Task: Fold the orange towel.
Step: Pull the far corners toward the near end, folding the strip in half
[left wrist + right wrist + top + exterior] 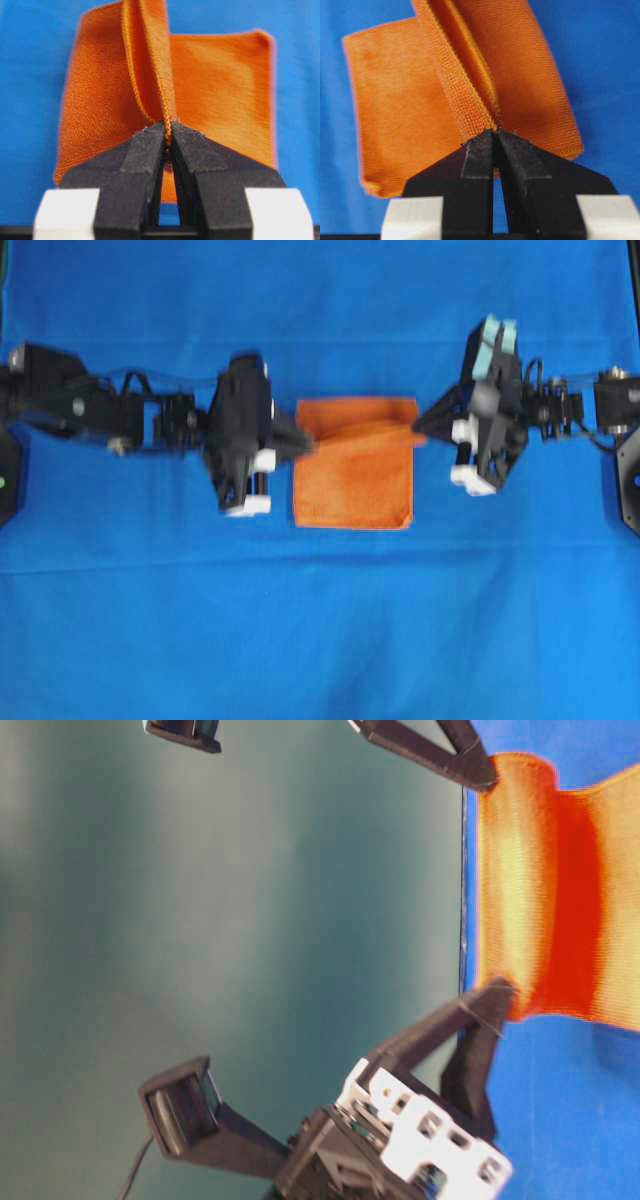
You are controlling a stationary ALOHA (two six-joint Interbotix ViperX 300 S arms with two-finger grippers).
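- Two tools engaged, one at each side of the orange towel (355,465), which lies mid-bench on the blue cloth (320,640).
- Left tool (168,131): tips pressed together, pinching the towel's hem; the wrist view shows the edge rising in a ridge straight out of the tips.
- Towel between them: near part flat on the bench, far part lifted and creased; overhead shows a diagonal fold line running toward the right corner.
- Right tool (495,136): also clamped, pinching the opposite hem; fabric stands up from the tips the same way.
- Step, as I read it: mid-fold, both far corners held off the bench and being carried over the flat half.
- Next move needs both tools to travel together at matched height and pace toward the near edge, so the span stays taut.
- Then line the lifted hem up with the near hem before lowering and letting go; uneven travel would skew the fold.
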